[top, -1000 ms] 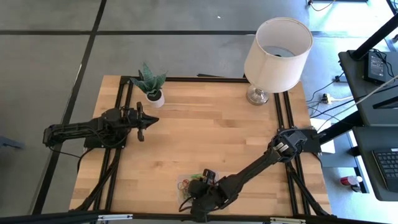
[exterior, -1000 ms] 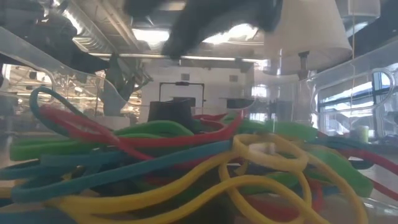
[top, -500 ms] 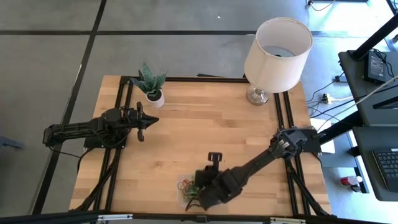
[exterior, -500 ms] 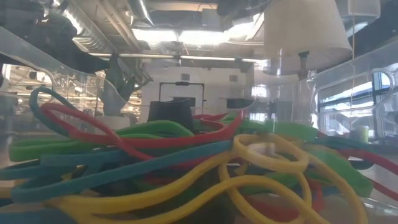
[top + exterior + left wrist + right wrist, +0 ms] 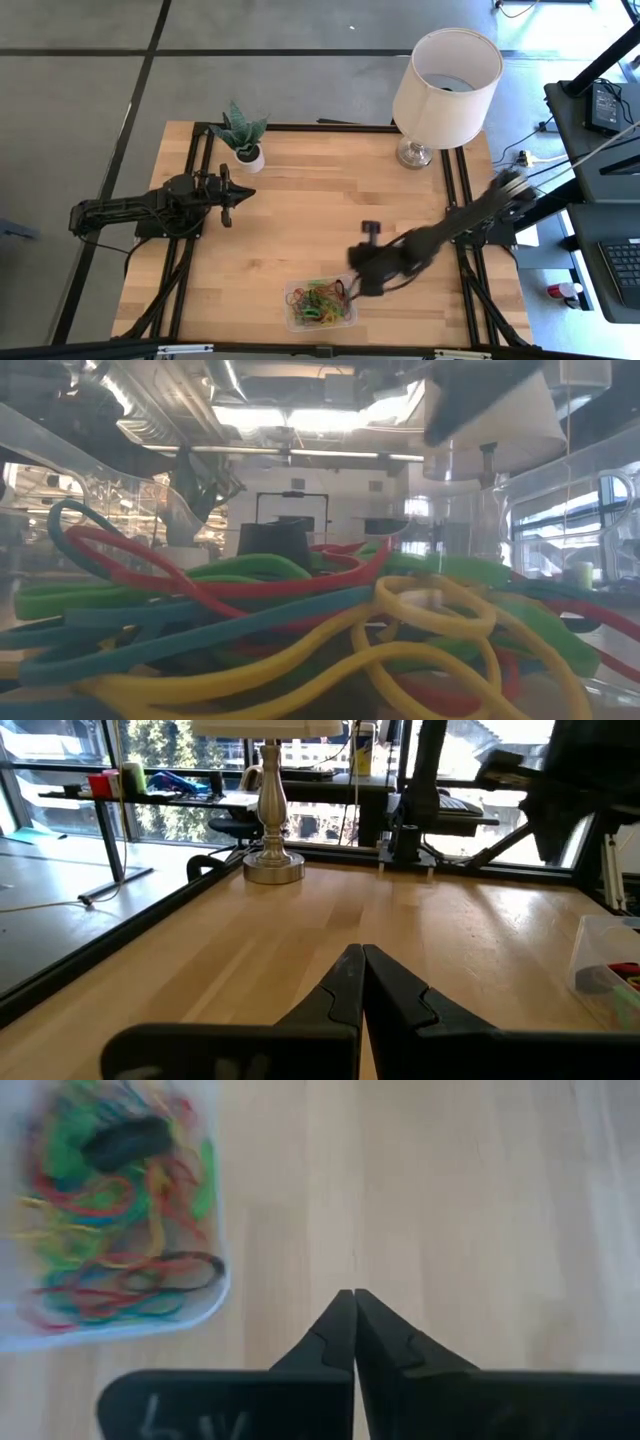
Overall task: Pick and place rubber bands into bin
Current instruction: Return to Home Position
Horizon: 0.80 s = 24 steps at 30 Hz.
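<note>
Clear plastic bin (image 5: 288, 312) near the worktop's (image 5: 320, 190) front edge, heaped with red, green, yellow and blue rubber bands (image 5: 320, 303), right hand (image 5: 354, 1295) closed and empty over bare wood just beside the bin, left hand (image 5: 361, 950) closed, empty, at the worktop's left side

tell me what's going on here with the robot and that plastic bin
The rubber bands lie piled in the clear bin near the table's front edge. The right gripper, shut and empty, hovers over the table beside the bin. The left gripper, also shut, waits at the table's left side. Neither arm holds anything.
</note>
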{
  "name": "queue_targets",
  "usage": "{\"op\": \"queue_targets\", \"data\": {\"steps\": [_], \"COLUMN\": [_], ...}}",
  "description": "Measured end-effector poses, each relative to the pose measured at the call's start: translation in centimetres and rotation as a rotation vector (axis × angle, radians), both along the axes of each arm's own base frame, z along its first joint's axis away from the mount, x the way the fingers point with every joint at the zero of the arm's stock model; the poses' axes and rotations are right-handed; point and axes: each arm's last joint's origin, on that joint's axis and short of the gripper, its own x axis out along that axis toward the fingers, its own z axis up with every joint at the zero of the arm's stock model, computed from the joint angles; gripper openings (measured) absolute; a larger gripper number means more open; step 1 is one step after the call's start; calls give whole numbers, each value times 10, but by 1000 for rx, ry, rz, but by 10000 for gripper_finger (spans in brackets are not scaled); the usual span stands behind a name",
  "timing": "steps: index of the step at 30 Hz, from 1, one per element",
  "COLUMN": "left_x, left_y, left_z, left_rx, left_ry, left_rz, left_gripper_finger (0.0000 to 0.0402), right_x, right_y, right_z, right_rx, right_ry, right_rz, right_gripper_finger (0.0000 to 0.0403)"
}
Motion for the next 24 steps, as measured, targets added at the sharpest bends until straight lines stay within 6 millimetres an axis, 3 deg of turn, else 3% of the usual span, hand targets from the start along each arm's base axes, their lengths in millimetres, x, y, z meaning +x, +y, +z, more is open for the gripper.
{"op": "queue_targets", "data": {"steps": [8, 12, 18, 24], "left_x": [0, 0, 0, 0], "left_y": [0, 0, 0, 0], "left_z": [0, 0, 0, 0], "left_rx": [0, 0, 0, 0], "left_ry": [0, 0, 0, 0], "left_rz": [0, 0, 0, 0], "left_gripper_finger": [2, 2, 2, 2], "right_x": [-105, -143, -171, -186], "right_y": [-57, -79, -107, -121], "right_z": [-14, -31, -51, -64], "right_rx": [198, 238, 326, 341], "right_ry": [-324, -444, -573, -704], "right_rz": [153, 288, 311, 303], "right_gripper_finger": [2, 2, 2, 2]}}
